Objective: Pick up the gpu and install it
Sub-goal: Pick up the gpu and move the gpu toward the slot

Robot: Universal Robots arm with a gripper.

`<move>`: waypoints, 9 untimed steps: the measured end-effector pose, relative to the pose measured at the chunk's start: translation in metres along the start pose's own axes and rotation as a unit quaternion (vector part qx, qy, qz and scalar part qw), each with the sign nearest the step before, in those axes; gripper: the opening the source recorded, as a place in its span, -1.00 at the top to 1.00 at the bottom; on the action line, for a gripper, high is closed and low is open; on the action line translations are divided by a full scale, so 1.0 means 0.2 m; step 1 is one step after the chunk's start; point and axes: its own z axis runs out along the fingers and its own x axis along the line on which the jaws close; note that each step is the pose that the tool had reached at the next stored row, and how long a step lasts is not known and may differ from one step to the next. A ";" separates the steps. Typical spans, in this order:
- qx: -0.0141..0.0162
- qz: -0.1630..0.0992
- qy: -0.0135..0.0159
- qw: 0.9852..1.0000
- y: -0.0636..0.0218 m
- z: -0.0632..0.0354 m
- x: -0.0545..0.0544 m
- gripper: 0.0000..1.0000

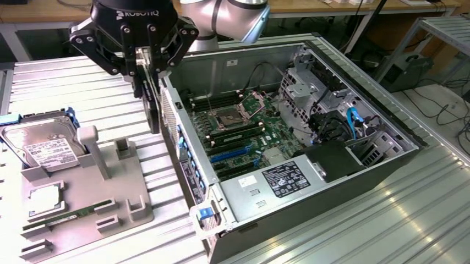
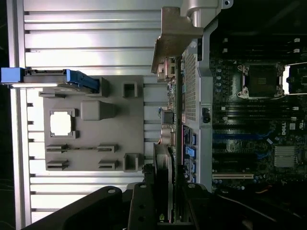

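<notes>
Pinched on edge between the jaws of the gripper (image 1: 147, 82), the gpu (image 1: 153, 115) is hung just outside the computer case (image 1: 331, 203) wall; the carry-over is judged in hand, and alignment with the blue slots (image 1: 231, 154) is called for.

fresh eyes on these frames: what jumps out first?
The gripper, at the top of the exterior view, is shut on the gpu, which hangs edge-down beside the outer wall of the open computer case. The case sits mid-picture with its motherboard exposed. On the exterior view's left, a grey fixture holds a hard drive.
</notes>
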 end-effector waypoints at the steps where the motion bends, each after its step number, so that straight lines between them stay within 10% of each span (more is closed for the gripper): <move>1: 0.000 0.000 0.000 1.000 0.000 0.000 -0.01 0.46; 9: 0.000 0.000 0.000 1.000 0.000 0.000 -0.06 0.46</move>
